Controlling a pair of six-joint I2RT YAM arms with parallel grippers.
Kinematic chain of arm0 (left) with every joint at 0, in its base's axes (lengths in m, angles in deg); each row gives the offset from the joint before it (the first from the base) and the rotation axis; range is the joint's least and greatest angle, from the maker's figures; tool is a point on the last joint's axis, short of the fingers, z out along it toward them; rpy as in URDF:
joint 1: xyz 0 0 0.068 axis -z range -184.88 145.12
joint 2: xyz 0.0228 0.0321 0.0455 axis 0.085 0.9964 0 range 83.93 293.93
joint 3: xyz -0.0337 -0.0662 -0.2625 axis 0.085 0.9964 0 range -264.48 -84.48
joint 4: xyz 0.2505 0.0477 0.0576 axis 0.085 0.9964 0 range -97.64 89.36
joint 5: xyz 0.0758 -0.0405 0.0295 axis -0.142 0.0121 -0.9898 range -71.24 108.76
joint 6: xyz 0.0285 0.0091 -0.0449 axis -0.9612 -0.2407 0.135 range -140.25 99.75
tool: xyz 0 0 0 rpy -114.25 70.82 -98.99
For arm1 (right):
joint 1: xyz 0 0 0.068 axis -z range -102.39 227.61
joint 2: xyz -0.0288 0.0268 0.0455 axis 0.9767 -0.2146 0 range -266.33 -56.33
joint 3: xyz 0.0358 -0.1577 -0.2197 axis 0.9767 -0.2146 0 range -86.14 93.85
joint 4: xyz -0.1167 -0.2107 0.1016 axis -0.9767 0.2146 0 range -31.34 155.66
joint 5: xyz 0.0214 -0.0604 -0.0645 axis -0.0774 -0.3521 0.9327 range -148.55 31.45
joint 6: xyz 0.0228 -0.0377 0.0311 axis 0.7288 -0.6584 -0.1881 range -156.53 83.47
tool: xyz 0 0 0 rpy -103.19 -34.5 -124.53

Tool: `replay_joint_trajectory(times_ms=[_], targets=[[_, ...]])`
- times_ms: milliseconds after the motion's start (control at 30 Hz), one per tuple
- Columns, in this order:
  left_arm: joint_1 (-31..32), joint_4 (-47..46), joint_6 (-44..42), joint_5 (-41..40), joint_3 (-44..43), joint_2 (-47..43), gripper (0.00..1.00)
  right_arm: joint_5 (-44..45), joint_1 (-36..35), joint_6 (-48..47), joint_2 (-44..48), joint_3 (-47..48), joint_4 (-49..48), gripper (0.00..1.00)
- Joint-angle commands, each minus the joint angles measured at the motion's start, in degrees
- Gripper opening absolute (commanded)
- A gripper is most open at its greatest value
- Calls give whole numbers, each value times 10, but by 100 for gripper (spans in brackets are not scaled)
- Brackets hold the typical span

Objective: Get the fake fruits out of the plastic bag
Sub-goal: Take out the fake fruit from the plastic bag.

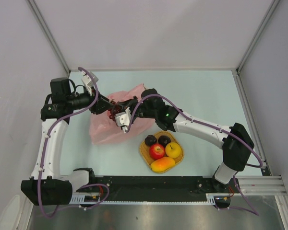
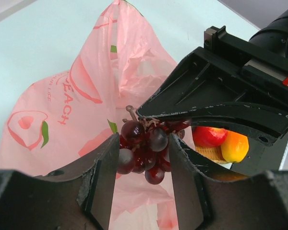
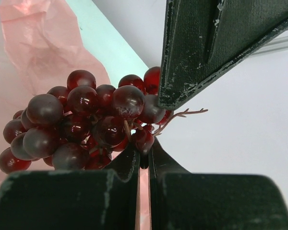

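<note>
My right gripper (image 1: 119, 116) is shut on the stem of the dark purple grape bunch (image 1: 113, 114) and holds it just above the pink plastic bag (image 1: 105, 132). The right wrist view shows its jaws (image 3: 144, 153) pinching a stem among the grapes (image 3: 81, 124). My left gripper (image 1: 107, 108) is open, and its fingers (image 2: 103, 182) stand either side of the bunch (image 2: 146, 146). The right gripper (image 2: 156, 120) reaches in from the upper right of the left wrist view. The red apple (image 1: 157, 151), yellow fruit (image 1: 173, 150), two plums (image 1: 150, 140) and mango (image 1: 162, 165) lie on the woven tray (image 1: 143, 149).
The crumpled bag (image 2: 62, 110) lies on the pale table left of the tray. The tray sits near the table's front edge, right of centre. Grey walls enclose the table on three sides.
</note>
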Motion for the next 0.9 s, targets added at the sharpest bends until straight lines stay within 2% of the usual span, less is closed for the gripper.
replay_joint_trajectory(times_ms=[0, 233, 533, 567, 600, 667, 700, 767, 800, 833, 867], targets=[[3, -43, 6, 6, -2, 1, 50, 1, 0, 5, 5, 4, -44, 0], [14, -66, 27, 23, -11, 24, 47, 4, -1, 6, 1, 5, -49, 0], [35, -77, 31, 13, -25, 45, 37, 6, 0, 10, -3, 5, -54, 0], [35, -77, 31, 14, -25, 47, 34, 7, 0, 10, -3, 5, -53, 0], [36, -77, 32, 16, -27, 49, 21, 7, 1, 11, -2, 5, -54, 0], [35, -74, 31, 20, -30, 51, 4, 8, 1, 10, -3, 5, -54, 0], [35, -74, 32, 21, -32, 50, 0, 9, 2, 10, -5, 5, -52, 0], [35, -73, 38, 30, -39, 49, 0, 14, 2, 12, -6, 5, -50, 0], [35, -75, 40, 34, -51, 50, 0, 15, 2, 13, -7, 5, -50, 2], [36, -75, 47, 34, -56, 51, 0, 19, 5, 23, -10, 5, -51, 9], [35, -77, 49, 35, -61, 51, 0, 22, 5, 24, -13, 5, -51, 28]])
